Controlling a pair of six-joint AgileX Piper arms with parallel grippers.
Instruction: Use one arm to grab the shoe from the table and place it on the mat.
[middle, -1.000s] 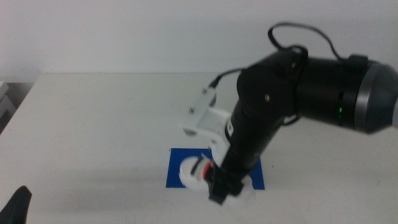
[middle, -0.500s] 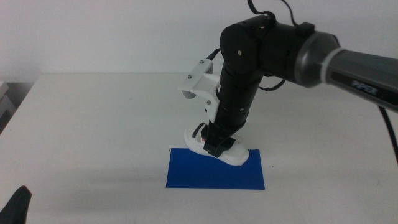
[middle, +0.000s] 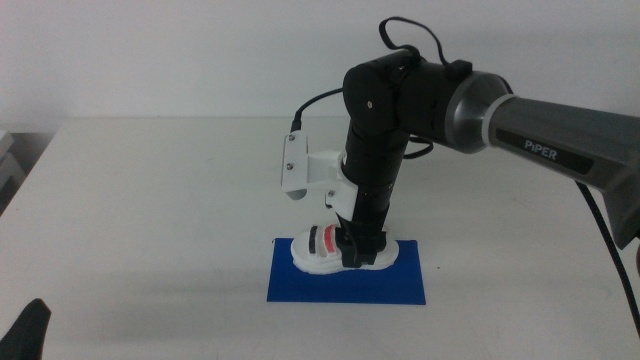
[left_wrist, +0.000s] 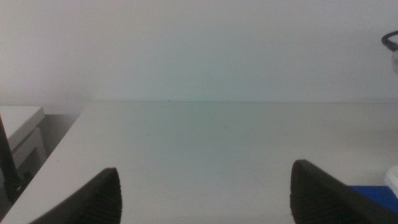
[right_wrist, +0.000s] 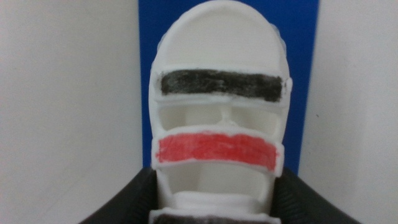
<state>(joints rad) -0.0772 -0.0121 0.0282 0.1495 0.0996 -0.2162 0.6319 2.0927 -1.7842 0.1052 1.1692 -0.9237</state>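
Right arm (middle: 470, 95) reaching straight down over the mat (middle: 345, 285).
Its gripper (middle: 358, 250) grasps the shoe (middle: 322, 250), held just above the mat; left gripper (left_wrist: 205, 193) spread, waiting.

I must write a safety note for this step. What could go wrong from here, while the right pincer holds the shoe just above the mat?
1. The right pincer grips the shoe a little off its middle, so on release it may drag or tip the shoe.
2. The shoe is held near the far edge of the mat; a small slide could leave part on the table.
3. The left pincer waits open at the near left and seems no danger.
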